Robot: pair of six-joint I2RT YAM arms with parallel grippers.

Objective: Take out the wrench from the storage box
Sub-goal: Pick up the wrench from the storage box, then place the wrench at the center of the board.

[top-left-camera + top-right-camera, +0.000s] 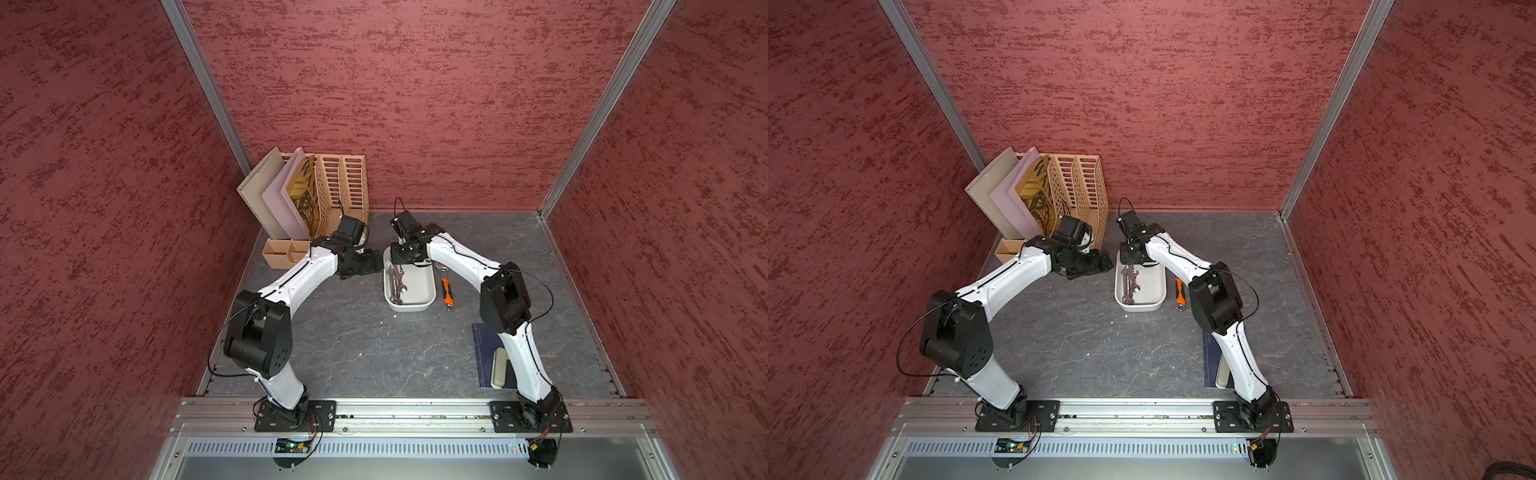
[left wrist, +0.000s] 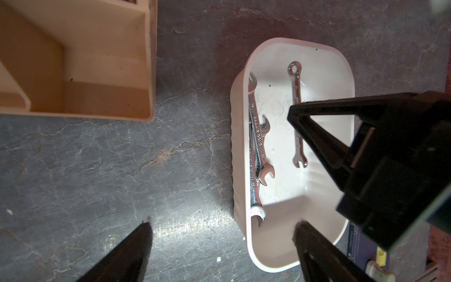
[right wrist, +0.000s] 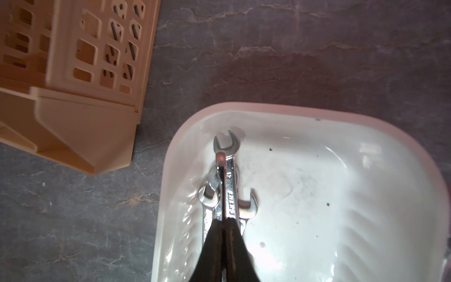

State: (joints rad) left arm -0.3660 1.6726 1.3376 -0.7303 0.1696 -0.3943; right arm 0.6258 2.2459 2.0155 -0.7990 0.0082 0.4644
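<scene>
Closest in runs the aluminium rail point(image 1: 411, 409); just past it a navy book point(image 1: 486, 353) with a cream block point(image 1: 498, 368) lies beside the right arm point(image 1: 519, 357). Farther out, mid-surface, sits the storage box point(image 1: 409, 307). An orange-handled spanner point(image 1: 445, 289) lies outside it, just beside its right wall.

Over the box's far end, the right hand point(image 3: 224, 224) is pressed together on the shank of a wrench point(image 3: 229, 185), whose ring head points toward the far wall. That wrench looks raised a little above the other wrenches point(image 2: 256, 146) heaped along the left wall, yet it sits inside the rim's outline. Left hand point(image 2: 223, 222) hovers spread and empty, just beside that wall. Behind stands the tan file rack point(image 1: 340, 187).

With the grasp made, the lift-out is the step in hand. Next calls for a straight rise clear of the rim without dragging the heap, then a carry onto the surface point(image 1: 353, 345).
</scene>
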